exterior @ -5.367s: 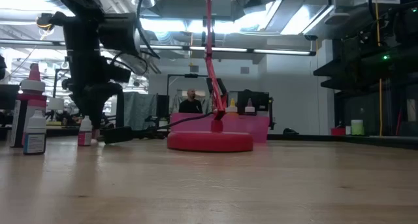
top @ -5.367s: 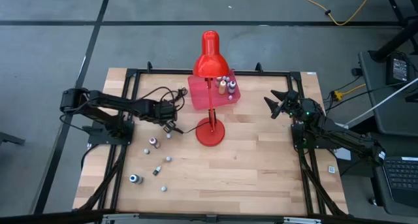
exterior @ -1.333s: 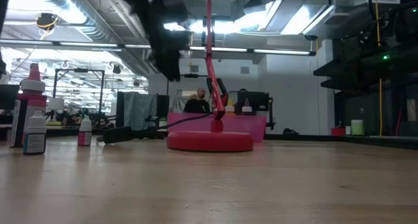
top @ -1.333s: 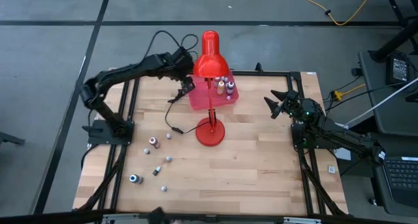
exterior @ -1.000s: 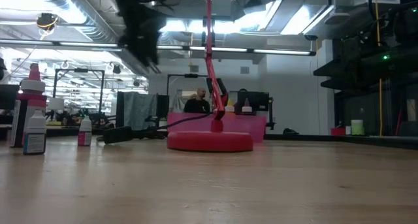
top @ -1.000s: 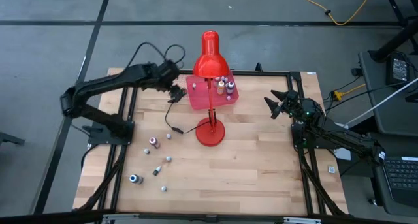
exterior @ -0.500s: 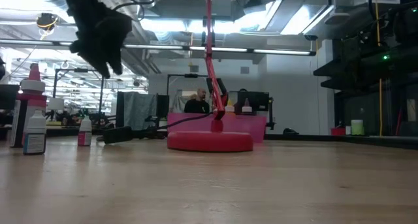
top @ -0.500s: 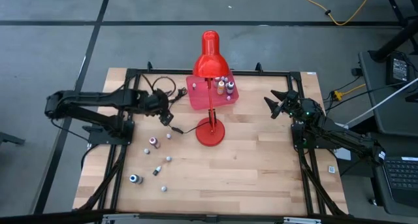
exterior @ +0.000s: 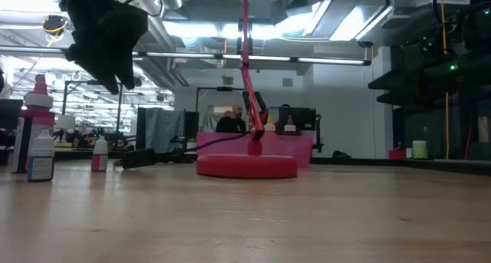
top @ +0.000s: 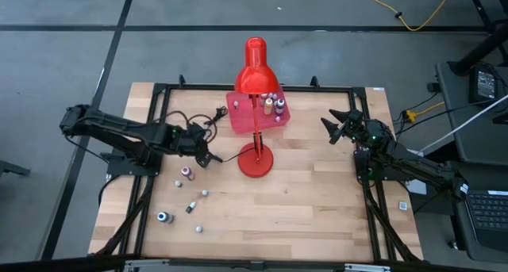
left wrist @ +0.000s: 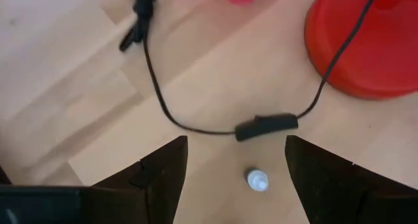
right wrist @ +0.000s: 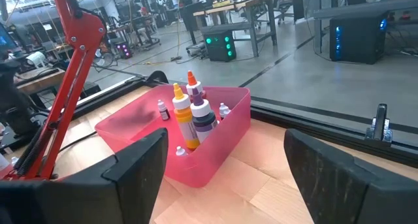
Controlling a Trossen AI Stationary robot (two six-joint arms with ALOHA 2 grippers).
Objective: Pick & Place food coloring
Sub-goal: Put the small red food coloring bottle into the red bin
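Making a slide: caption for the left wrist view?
Open left gripper hovers over a small white-capped bottle, beside the lamp's cord switch and red base.

Red lamp (top: 255, 82); pink tray (right wrist: 196, 136); pale wood table (top: 309, 193).

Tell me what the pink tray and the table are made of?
The pink tray looks like see-through plastic: the bottles inside show faintly through its glossy wall. The table looks like pale wood, probably smooth-finished: it shows plank strips and grain lines.
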